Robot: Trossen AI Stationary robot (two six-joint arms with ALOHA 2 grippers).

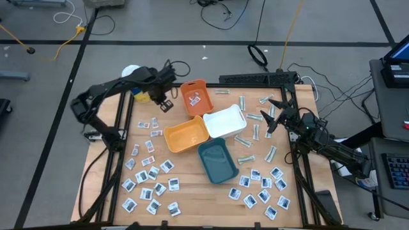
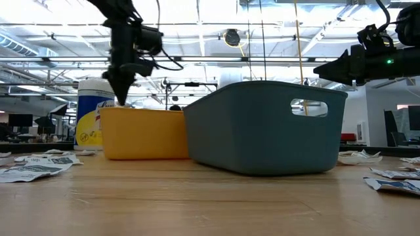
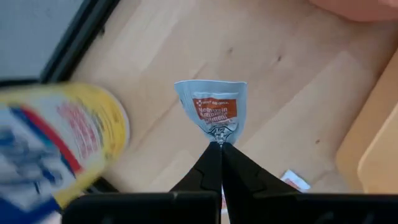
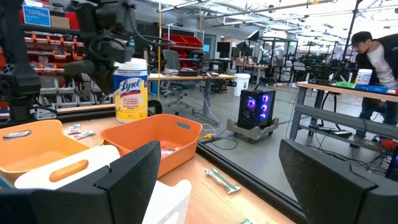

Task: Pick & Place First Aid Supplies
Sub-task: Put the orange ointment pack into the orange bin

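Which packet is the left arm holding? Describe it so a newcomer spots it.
Start at the white-lidded canister with the yellow label at the table's far left corner. Beside it hangs the left gripper, shut on a small white sachet with reddish print. It alone is lifted off the wood; the others lie flat.

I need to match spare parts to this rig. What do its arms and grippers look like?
Both arms are dark, near-black, jointed links with black cables running along them. The left gripper has two slim black fingers tapering to sharp points. The right gripper has broad, flat matte-black fingers. A small green light glows on the right arm.
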